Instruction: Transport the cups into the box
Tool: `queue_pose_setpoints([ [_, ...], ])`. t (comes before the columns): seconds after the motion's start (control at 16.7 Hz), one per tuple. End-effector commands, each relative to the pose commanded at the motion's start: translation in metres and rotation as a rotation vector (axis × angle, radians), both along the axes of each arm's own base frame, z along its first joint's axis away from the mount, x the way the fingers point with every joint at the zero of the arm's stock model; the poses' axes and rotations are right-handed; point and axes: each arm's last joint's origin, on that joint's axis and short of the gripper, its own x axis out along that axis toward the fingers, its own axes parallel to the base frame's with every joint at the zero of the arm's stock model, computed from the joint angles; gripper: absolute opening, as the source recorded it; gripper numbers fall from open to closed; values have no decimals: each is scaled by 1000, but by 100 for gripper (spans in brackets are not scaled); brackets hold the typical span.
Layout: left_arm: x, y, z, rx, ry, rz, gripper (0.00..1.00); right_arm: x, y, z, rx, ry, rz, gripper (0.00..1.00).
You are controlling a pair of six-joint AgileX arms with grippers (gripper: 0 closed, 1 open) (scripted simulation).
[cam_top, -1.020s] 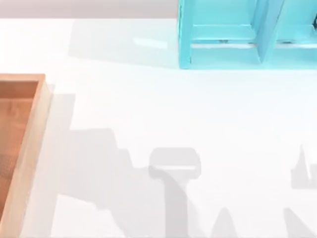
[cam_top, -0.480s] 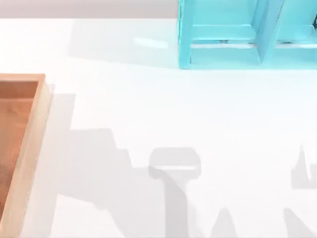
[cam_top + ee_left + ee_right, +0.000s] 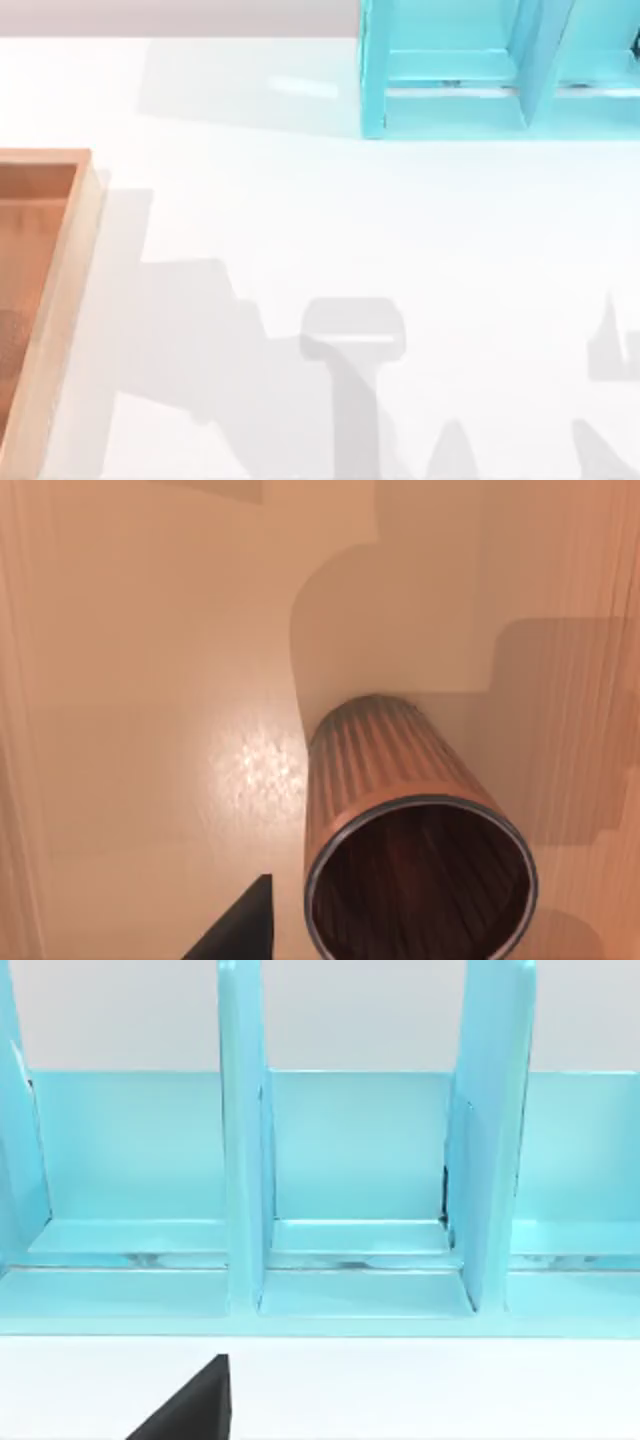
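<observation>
A reddish-brown ribbed cup (image 3: 385, 770) stands upright on the orange-brown floor of the box (image 3: 150, 680), seen from above with its dark inside showing. One dark fingertip (image 3: 245, 925) of my left gripper hangs beside the cup with a small gap, not touching it; the gripper is open. In the top view the box (image 3: 85, 230) lies at the table's left edge, its tan rim showing. A fingertip (image 3: 195, 1400) of my open right gripper sits low over the white table, facing the cyan shelf.
A cyan shelf-like frame (image 3: 450, 100) with upright dividers (image 3: 240, 1160) stands at the table's back right. Arm shadows fall across the white table's (image 3: 300, 220) front half.
The arm shadow near the box has shifted slightly and a faint dark patch has appeared on the box floor. The right side has not changed.
</observation>
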Motion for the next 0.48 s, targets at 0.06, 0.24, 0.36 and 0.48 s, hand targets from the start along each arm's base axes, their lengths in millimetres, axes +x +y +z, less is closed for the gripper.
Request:
queue_pose_setpoints([
  [0.06, 0, 0, 0, 0, 0, 0, 100, 0, 0, 0, 0, 0, 0, 100],
  [0.24, 0, 0, 0, 0, 0, 0, 100, 0, 0, 0, 0, 0, 0, 100],
  [0.36, 0, -1, 0, 0, 0, -2, 100, 0, 0, 0, 0, 0, 0, 100],
  [0.48, 1, 0, 4, -1, 1, 1, 100, 0, 0, 0, 0, 0, 0, 100],
])
